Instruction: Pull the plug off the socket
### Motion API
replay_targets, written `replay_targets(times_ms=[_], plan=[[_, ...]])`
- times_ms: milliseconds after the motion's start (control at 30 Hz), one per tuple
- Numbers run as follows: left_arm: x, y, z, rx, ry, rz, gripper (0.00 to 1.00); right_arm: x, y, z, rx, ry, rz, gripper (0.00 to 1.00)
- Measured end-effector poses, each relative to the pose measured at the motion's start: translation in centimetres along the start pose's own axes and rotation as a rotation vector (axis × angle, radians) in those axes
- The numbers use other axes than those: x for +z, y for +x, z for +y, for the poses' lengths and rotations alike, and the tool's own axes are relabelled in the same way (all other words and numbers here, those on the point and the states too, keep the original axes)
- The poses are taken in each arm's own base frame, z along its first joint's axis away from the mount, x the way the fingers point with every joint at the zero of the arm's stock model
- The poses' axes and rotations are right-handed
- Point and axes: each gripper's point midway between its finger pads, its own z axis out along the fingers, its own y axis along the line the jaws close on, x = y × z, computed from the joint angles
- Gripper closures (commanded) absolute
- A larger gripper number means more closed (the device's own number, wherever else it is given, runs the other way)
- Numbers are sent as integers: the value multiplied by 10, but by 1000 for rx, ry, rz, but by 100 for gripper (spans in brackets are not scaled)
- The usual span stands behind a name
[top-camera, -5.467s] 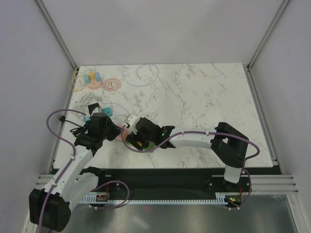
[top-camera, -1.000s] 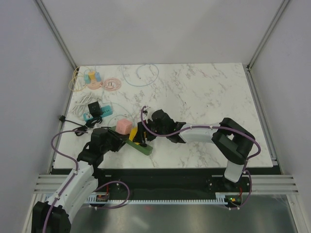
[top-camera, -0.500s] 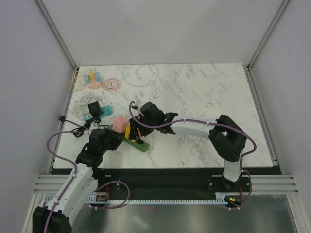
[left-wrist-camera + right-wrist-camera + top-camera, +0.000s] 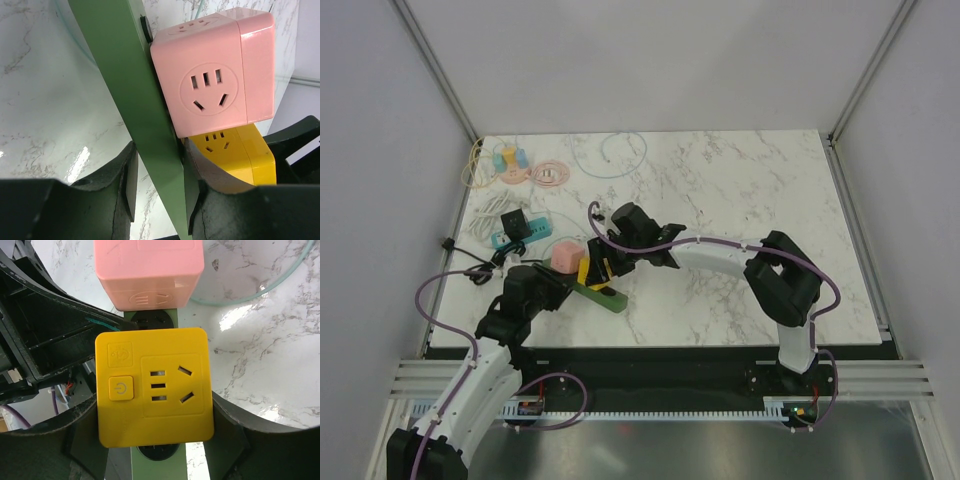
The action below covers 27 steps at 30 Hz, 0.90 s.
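table: marble table [image 4: 750,200] is carrying everything; the work is happening at its near-left part.
socket strip: green strip [image 4: 612,303] is lying w/ its long axis left to right, the right end a bit nearer. In left wrist view the strip [image 4: 130,90] is running away from the camera.
left gripper: left gripper [image 4: 552,290] is clenching the left end of the strip; in its own view [image 4: 160,172] both fingers are pressing on the strip's sides.
right gripper: right gripper [image 4: 607,266] is reaching in from the right, over the strip's far side. In its own view [image 4: 155,437] the fingers are touching both sides of the plug, so it is grasping it, as far as I can see.
pink cube: pink cube [image 4: 566,254] is sitting in the strip, just left of the plug, touching it or almost.
task thing: yellow plug [image 4: 584,272] is sitting in the strip betw. pink cube and right gripper; the right wrist cam is looking straight at its face [image 4: 155,387].
key relation: plug is already betw. the right fingers; right arm is the nearer one. My judgement: the pull is needing to go straight off the socket face, back along the right wrist, while left is holding the strip.
change: vs 1.0 s ago, right gripper was already over the plug; now it is turned and less open. Strip & left gripper are staying approx. in place.
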Motion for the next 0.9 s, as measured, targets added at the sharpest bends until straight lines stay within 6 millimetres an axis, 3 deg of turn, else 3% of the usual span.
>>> replay_targets(times_ms=[400, 733, 900], plan=[[-1, 3, -1, 1, 8, 14, 98, -4, 0, 2, -209, 96, -37, 100], [-3, -2, -14, 2, 56, -2, 98, -13, -15, -3, 46, -41, -57, 100], [-4, -3, -18, 3, 68, -6, 98, -14, -18, -3, 49, -47, -64, 100]])
